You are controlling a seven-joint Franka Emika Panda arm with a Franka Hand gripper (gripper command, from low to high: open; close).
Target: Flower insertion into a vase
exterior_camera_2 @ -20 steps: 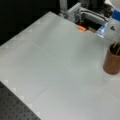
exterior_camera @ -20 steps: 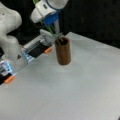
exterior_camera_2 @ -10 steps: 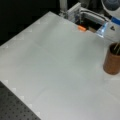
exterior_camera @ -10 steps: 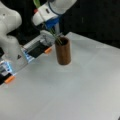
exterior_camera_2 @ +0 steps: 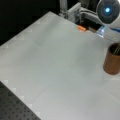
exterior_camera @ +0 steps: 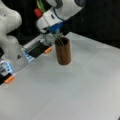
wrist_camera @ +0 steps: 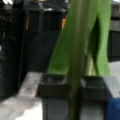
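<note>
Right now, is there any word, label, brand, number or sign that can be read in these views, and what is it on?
None can be read.
Robot base in a front view: a small dark mark, too blurred to read.
Vase: plain brown, no text.
Flower stem in the wrist view: no text; the gripper holds it, its lower end inside the vase.
Table: no markings.
</note>
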